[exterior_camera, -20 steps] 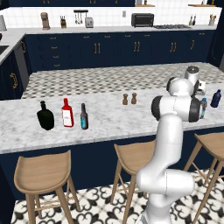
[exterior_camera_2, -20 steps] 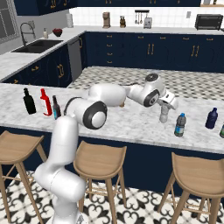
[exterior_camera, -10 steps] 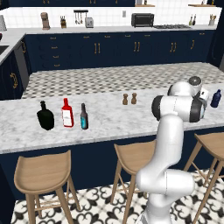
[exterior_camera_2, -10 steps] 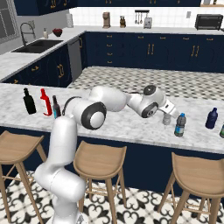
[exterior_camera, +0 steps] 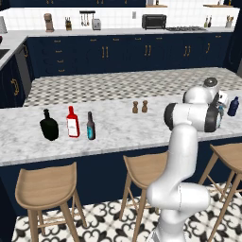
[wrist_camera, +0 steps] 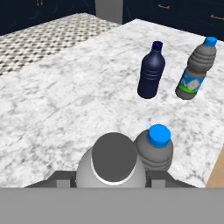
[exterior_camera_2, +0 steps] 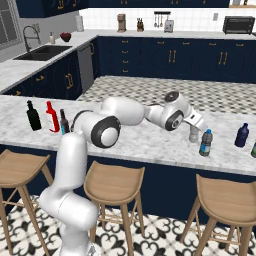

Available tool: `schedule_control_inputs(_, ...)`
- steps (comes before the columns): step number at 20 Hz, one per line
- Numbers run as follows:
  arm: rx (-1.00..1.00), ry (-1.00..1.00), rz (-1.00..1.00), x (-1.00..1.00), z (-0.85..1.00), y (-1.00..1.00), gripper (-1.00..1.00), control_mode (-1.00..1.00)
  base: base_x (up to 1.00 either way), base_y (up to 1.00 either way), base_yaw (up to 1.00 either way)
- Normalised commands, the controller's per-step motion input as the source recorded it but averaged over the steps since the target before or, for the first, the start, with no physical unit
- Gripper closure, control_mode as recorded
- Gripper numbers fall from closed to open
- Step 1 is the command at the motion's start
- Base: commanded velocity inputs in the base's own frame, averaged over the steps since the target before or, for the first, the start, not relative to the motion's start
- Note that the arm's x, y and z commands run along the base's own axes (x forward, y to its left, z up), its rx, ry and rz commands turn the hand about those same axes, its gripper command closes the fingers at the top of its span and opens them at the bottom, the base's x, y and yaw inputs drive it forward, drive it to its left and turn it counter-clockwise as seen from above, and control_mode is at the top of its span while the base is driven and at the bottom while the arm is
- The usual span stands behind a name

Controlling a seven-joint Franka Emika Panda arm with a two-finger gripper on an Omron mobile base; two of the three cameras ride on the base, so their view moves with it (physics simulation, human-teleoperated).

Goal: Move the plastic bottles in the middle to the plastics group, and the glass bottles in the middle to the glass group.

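Observation:
My gripper [wrist_camera: 113,178] is shut on the clear greyish plastic bottle [wrist_camera: 113,162], held upright low over the right end of the counter [exterior_camera_2: 150,142]. The blue-labelled plastic bottle [wrist_camera: 154,148] stands right beside it, touching or nearly so. From the right base the gripper [exterior_camera_2: 195,124] sits over the grey bottle [exterior_camera_2: 194,135], with the blue-labelled bottle [exterior_camera_2: 205,143] to its right. The navy bottle [wrist_camera: 151,75] [exterior_camera_2: 242,135] stands further on. At the left, the slim dark bottle with the teal label [exterior_camera: 90,126] stands by the red bottle [exterior_camera: 72,122] and the squat black bottle [exterior_camera: 48,126].
Two small brown shakers [exterior_camera: 140,107] stand mid-counter. Another blue-capped bottle with a green and white label [wrist_camera: 195,69] stands beside the navy one near the counter's right edge. Wooden stools [exterior_camera_2: 114,182] line the near side, below the counter.
The gripper has carried the greyish bottle to the right and down, ending close beside the blue-labelled bottle. The other bottles have not moved.

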Motion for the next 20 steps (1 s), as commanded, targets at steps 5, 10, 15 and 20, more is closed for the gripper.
schedule_control_inputs(5,0.00,0.00,0.00,0.00,-0.19,0.00,1.00,-1.00,0.00,0.00,0.00)
schedule_control_inputs(10,0.00,0.00,0.00,0.00,-0.45,0.00,1.00,-1.00,0.00,0.00,0.00)
schedule_control_inputs(15,0.00,0.00,0.00,0.00,-0.10,0.00,1.00,-1.00,0.00,0.00,0.00)
schedule_control_inputs(20,0.00,0.00,0.00,0.16,0.00,0.00,1.00,-1.00,0.00,0.00,0.00)
